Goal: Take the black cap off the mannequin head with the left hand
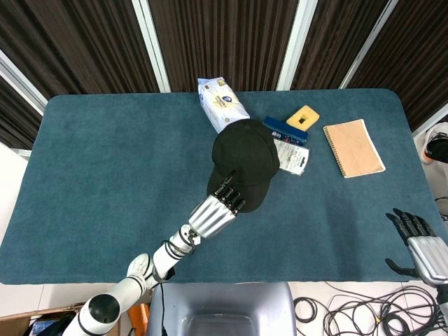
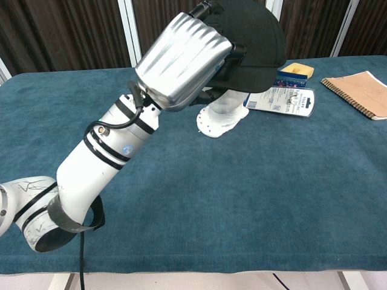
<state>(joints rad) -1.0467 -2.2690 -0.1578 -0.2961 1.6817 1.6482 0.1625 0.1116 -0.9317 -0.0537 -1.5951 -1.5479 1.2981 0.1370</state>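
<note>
**Chest view: left hand has the cap's brim, mannequin head still under it**

Chest view puts the black cap (image 2: 254,36) high at centre, sitting over the white mannequin head (image 2: 222,118), which stands on the blue table (image 2: 272,199). The left hand (image 2: 184,60) is closed around the cap's brim, fingers curled over the top edge with the thumb side underneath, so the cap is held, not merely touched. The crown appears tipped up and back, though whether it has cleared the head cannot be told from here.

Done well, the lift would go upward and toward the robot along the line of the brim, with the pinch firm enough that the fabric does not slide out, and slow enough that the light head is not dragged over on its base.

The head view shows what the chest camera cannot: the cap (image 1: 245,161) seen from above, hiding the mannequin entirely, and the fingers (image 1: 229,194) lying across the brim's near edge. It also takes in the clutter just behind: a white packet (image 1: 222,103), a blue box (image 1: 285,130), a yellow sponge (image 1: 303,117), a carded item (image 1: 292,159) and a brown notebook (image 1: 353,148). The right hand (image 1: 420,245) rests off the table's right corner, fingers spread and holding nothing. Only the chest view shows the mannequin's neck and base.
</note>
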